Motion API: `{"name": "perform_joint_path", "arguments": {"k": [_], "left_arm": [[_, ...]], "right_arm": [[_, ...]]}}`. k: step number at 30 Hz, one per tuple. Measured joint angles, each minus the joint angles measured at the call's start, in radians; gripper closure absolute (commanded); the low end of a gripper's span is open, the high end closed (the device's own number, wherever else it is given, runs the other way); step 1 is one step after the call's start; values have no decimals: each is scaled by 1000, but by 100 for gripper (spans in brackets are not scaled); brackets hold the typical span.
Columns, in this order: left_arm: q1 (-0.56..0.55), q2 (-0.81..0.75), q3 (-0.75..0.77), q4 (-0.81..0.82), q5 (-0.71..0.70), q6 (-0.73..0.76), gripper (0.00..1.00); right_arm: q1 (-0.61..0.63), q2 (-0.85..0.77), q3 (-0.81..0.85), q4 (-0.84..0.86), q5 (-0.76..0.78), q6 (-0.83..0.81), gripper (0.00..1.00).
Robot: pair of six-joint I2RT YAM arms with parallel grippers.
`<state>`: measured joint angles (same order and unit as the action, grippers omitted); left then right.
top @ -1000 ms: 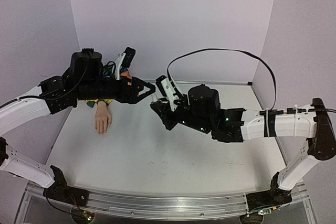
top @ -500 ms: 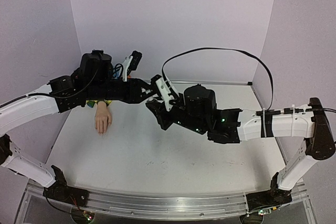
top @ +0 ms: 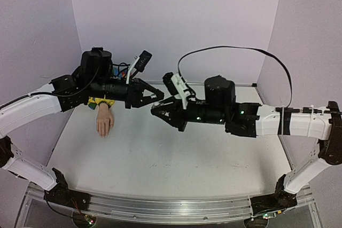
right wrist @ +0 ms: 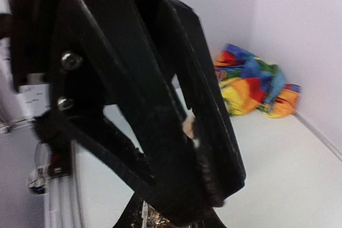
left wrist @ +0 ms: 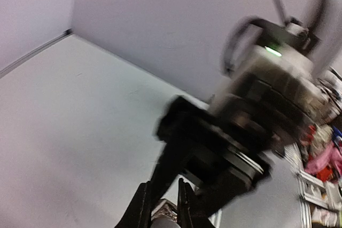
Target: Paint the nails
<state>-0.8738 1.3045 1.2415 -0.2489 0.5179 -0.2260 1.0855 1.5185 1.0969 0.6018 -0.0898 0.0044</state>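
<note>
On the near edge of the bench, metal rail (top: 171,205) with both arm bases bolted on it.

Above mid-bench, left gripper (top: 159,97): reaches in from the left edge and pinches a small pale-topped thing (left wrist: 164,216) between nearly closed fingers. Shows only at the bottom of the left wrist view. Cannot tell if it is a bottle, nor what is inside.

Just nearer, right gripper (top: 159,111): comes in from the right edge, tip to tip with the left one. Cannot tell whether spread or pressed together, as it is blurred in one wrist view and almost cut off in the other.

Farther, toward the left edge, mannequin hand (top: 105,121): lies flat, fingers pointing to the near edge, well apart from both claws. At its fingertips, nails (top: 103,133), too small to make out. At its wrist end, toward the far left corner, rainbow sleeve (top: 100,102), bunched and partly under the left arm.

Compared with one second ago: then no clear gap between the two claws, as now. Compared with half a second ago: right wrist now higher and more toward the right edge, and black cable (top: 235,52) arching farther right. Mannequin hand in the same place.

Surface: pale grey, matt. Plain lilac walls along the left, far and right edges.
</note>
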Motion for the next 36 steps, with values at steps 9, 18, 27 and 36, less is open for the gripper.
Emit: {"name": "perform_joint_path", "arguments": {"k": [9, 18, 27, 36], "left_arm": [[-51, -4, 17, 111, 416, 156, 99], [-39, -36, 17, -16, 241, 143, 20], [-31, -68, 22, -119, -109, -27, 21], [-28, -56, 22, -56, -226, -175, 36]], "right_arm": [[-117, -50, -48, 157, -835, 204, 100], [-133, -173, -81, 100, -610, 110, 100], [-132, -194, -98, 56, -69, -6, 100], [6, -45, -88, 48, 243, -93, 100]]}}
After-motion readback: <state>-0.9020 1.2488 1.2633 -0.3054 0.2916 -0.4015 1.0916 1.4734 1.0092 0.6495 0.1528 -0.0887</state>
